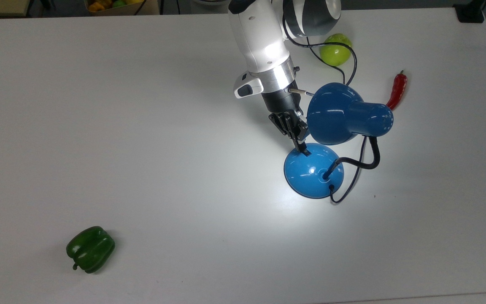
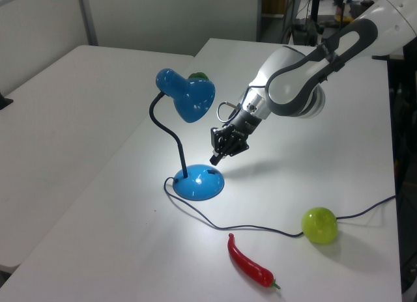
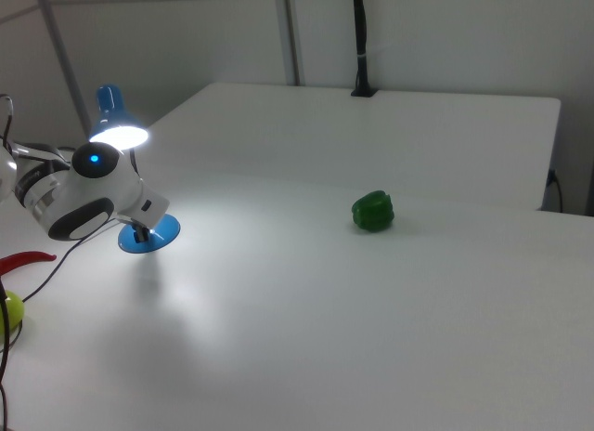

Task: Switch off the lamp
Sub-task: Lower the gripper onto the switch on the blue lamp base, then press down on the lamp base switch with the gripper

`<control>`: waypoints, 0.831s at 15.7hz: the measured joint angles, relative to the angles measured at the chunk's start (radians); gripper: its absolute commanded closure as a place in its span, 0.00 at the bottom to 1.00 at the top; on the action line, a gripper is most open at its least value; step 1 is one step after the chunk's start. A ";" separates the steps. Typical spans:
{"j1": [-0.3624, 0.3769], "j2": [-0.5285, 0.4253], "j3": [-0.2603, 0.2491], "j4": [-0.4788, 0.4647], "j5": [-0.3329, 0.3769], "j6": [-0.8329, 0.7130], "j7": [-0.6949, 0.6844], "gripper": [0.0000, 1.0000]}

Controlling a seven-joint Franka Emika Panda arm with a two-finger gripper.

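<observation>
The lamp is lit: its blue shade (image 1: 344,114) hangs over a bright patch of table, and the bulb glows in the right view under the shade (image 3: 116,132). A black gooseneck (image 1: 371,158) joins the shade to the round blue base (image 1: 310,175). My gripper (image 1: 302,148) is shut, its fingers pressed into one point. The tip points down at the far top of the base, where it covers the black switch. In the left view the gripper (image 2: 214,160) hovers just above the base (image 2: 195,185), beside the shade (image 2: 189,97). Whether it touches I cannot tell.
A green apple (image 1: 334,50) and a red chilli (image 1: 397,90) lie beyond the lamp, with the lamp's thin cord (image 2: 254,229) running past the apple. A green bell pepper (image 1: 90,249) sits far off at the top view's lower left. The arm's own cable (image 1: 344,55) loops near the shade.
</observation>
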 measured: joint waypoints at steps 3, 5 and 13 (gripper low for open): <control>0.000 0.005 0.001 0.001 0.000 0.000 0.000 1.00; 0.000 0.007 0.002 0.001 0.000 0.000 0.000 1.00; 0.010 0.023 0.004 0.029 0.000 0.000 0.000 1.00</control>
